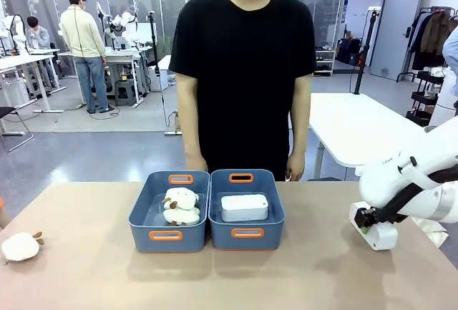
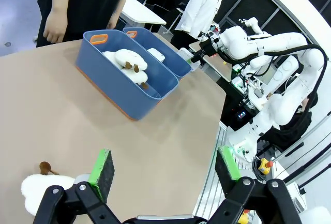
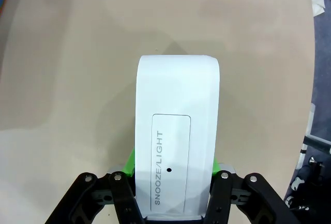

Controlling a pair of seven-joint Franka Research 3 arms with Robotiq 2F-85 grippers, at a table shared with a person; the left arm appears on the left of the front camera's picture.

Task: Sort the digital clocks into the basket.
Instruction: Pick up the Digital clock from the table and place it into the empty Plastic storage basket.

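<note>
White plastic clock (image 3: 176, 105) pinched between the green pads of our right gripper (image 3: 173, 166), snooze bar facing the wrist. We judge the grip across its narrow sides suits a steady carry. The basket (image 1: 247, 233), well apart from this gripper, holds the other clock (image 1: 244, 207). Our left gripper (image 2: 164, 166) hangs spread and empty, a plush toy (image 2: 39, 190) beside one finger.

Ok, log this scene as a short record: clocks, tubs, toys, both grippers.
clock sorted: white digital clock lies in the right blue basket
clock in grip: second digital clock, right gripper shut on it, over the right side of the table
left basket: holds plush toys
loose toy: one plush near the table's left edge
left gripper: open, holding nothing
</note>
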